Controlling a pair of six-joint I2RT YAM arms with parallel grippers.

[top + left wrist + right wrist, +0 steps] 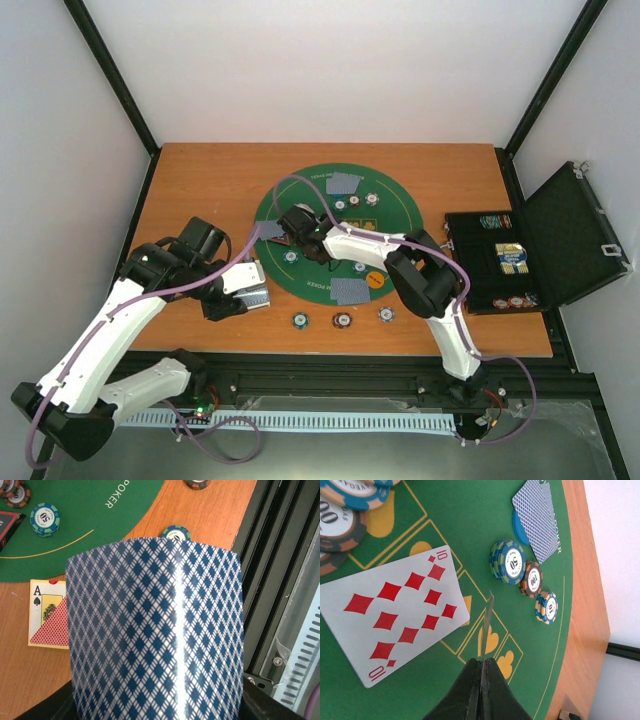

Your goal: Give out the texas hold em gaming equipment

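A blue-diamond-backed bundle of playing cards [155, 630] fills the left wrist view, bowed, with my left gripper [245, 287] half open around it just off the green mat's left rim. My right gripper [482, 662] hovers over the mat [400, 215], shut on a single card [488, 620] seen edge-on. A face-up ten of diamonds [395, 615] lies on the mat beside it. Beyond are three chips [509, 561] in a row and face-down cards [537, 517] resting on a blue disc [518, 529]. More face-down cards [352, 290] and an orange disc [376, 280] lie at the mat's near edge.
Three chips [342, 321] sit on the wood in front of the mat. An ace-of-spades card [47, 612] lies on the wood by the held cards. The open black case [530, 255] stands at the right. A black rail [280, 580] runs along the near table edge.
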